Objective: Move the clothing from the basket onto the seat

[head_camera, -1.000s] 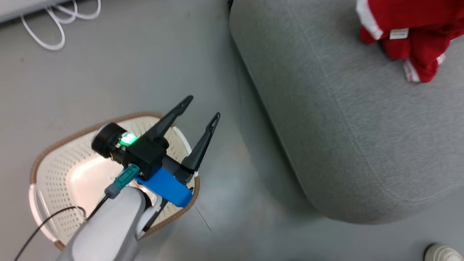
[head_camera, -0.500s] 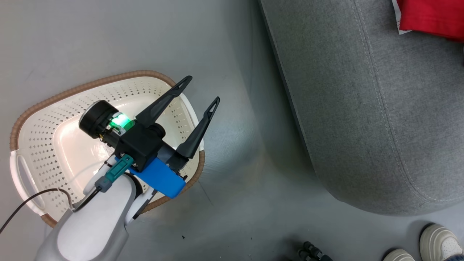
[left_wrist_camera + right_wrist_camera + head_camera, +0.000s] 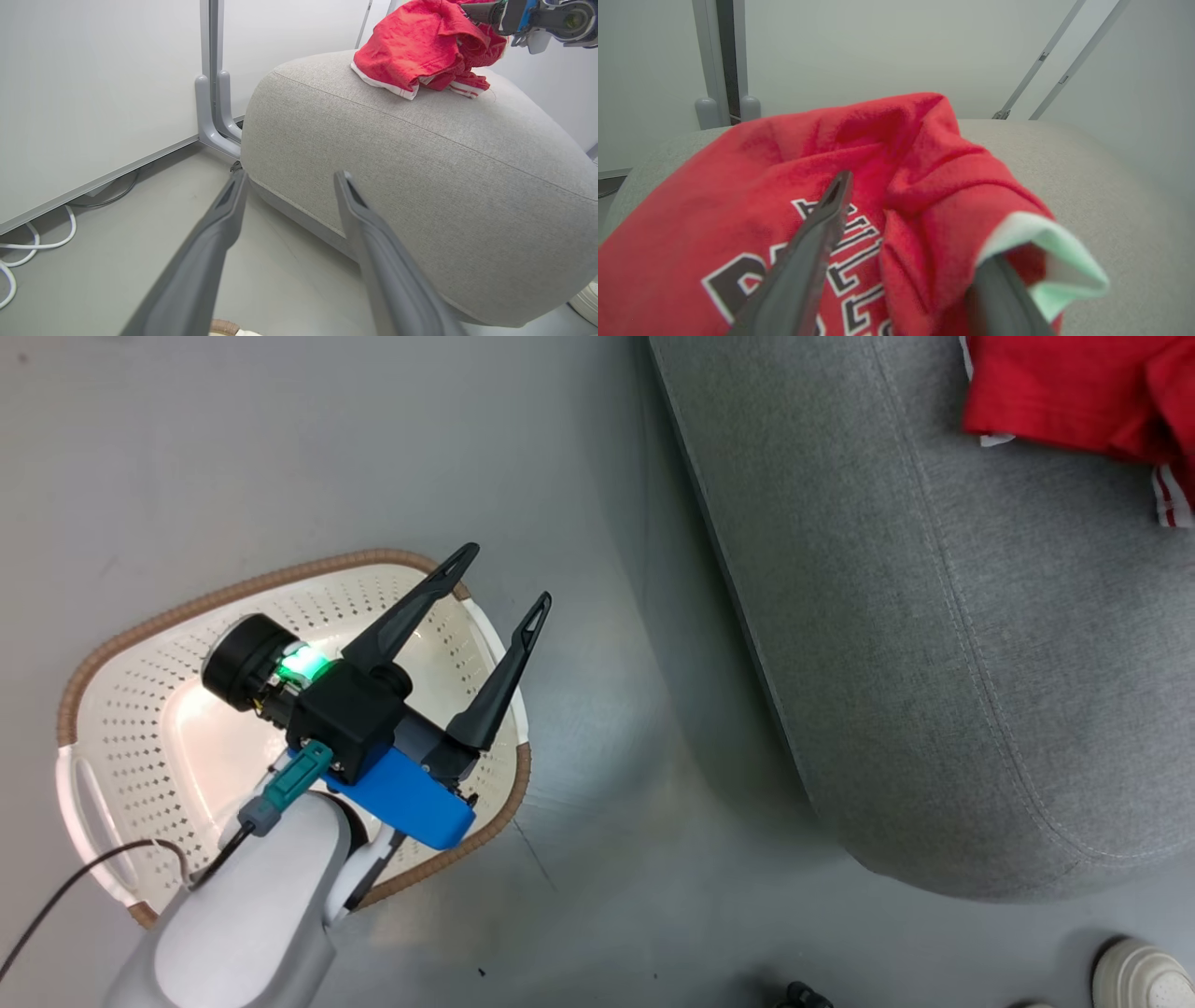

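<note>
My left hand hangs spread wide above the basket. My right hand looks released, fingers apart in the clothing on the seat, with one tip hidden.

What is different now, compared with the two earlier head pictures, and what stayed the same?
Mostly the head camera turned, so the whole picture shifted. The clothing on the seat looked bunched a second ago and lies flatter now. The right gripper now stands with fingers apart at it; the earlier pictures do not show whether it let go. Unchanged: the left gripper open above the basket, holding nothing.
</note>
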Tool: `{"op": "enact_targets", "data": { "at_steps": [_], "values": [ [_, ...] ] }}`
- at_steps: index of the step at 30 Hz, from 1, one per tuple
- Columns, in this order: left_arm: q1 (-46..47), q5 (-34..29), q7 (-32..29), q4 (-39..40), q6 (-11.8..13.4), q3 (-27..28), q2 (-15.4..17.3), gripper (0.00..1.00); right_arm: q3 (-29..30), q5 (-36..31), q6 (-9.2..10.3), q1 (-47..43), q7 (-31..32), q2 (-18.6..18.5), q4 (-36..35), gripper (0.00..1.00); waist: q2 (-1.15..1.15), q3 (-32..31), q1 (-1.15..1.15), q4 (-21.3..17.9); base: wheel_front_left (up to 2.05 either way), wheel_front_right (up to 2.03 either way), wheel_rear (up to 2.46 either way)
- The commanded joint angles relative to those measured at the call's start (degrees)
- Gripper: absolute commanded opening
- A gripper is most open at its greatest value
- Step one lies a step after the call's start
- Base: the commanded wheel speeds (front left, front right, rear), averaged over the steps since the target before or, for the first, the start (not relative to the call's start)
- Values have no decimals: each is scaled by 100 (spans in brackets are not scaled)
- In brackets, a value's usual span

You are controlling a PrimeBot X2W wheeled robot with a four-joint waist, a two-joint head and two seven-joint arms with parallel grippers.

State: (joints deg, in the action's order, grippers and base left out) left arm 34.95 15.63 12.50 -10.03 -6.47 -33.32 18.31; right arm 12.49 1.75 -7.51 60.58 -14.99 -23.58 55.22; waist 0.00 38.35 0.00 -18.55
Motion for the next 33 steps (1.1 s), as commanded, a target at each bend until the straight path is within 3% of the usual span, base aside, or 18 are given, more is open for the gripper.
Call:
{"op": "enact_targets", "data": {
  "at_steps": [1, 13, 20, 26, 33],
  "values": [
    [-106, 48, 51, -38, 31, 13, -40, 100, -24, -18, 4, -117, -19, 17, 19, 100, 0, -135, 0, 46, 0, 0, 0],
    [-706, 384, 280, -730, 30, 129, -489, 100, -501, 83, 5, -924, -11, 9, -113, 100, 0, -1530, 0, 365, 0, 0, 0],
    [-1396, 459, 270, -701, 31, 620, -864, 100, -691, 245, 5, -1722, -8, 16, -392, 100, 0, -2428, 0, 691, 0, 0, 0],
    [-1943, 385, 271, -728, -23, 999, -1079, 100, -842, 358, 5, -2660, 1, 118, -1117, 100, 0, -2965, 0, 1020, 0, 0, 0],
    [-2487, 352, 272, -717, -59, 1569, -1183, 100, -779, 251, 4, -3861, 178, 495, -2486, 100, 0, -3372, 0, 1280, 0, 0, 0]
  ]
}}
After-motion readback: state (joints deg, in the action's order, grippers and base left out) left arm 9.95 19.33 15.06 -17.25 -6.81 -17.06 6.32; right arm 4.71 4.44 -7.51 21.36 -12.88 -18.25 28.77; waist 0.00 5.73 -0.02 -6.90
